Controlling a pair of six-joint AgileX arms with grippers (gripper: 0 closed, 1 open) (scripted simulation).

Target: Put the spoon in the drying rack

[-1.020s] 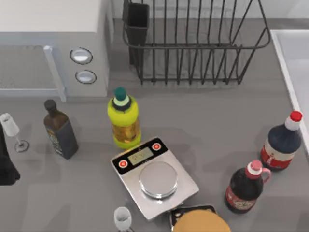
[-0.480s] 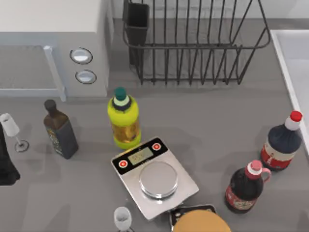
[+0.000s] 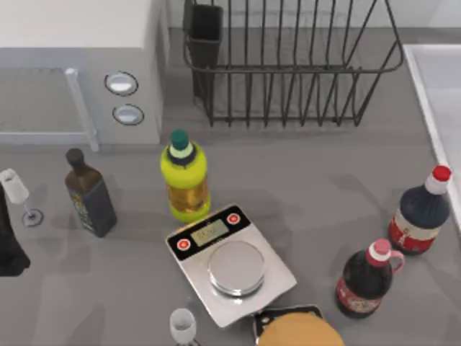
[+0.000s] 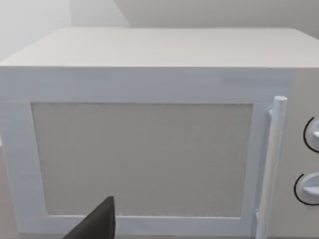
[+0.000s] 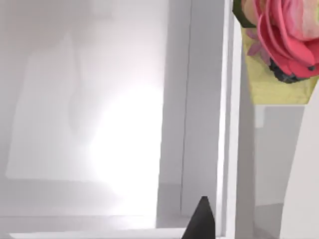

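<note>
The drying rack [image 3: 288,68], black wire with upright bars, stands at the back of the table, its dark utensil cup [image 3: 205,32] at the back left corner. The spoon is out of view. My left arm [image 3: 9,249] is parked at the table's left edge, and a dark tip of my left gripper [image 4: 97,226] faces the white microwave door [image 4: 142,159]. A dark tip of my right gripper [image 5: 201,219] sits before a pale white surface [image 5: 114,124].
A microwave [image 3: 79,65] fills the back left. On the table stand a yellow oil bottle [image 3: 185,176], a dark bottle [image 3: 89,194], a kitchen scale [image 3: 230,263], two red-capped dark bottles [image 3: 421,213] [image 3: 367,277], two small glasses [image 3: 18,191] [image 3: 183,326] and a round tan object [image 3: 299,331].
</note>
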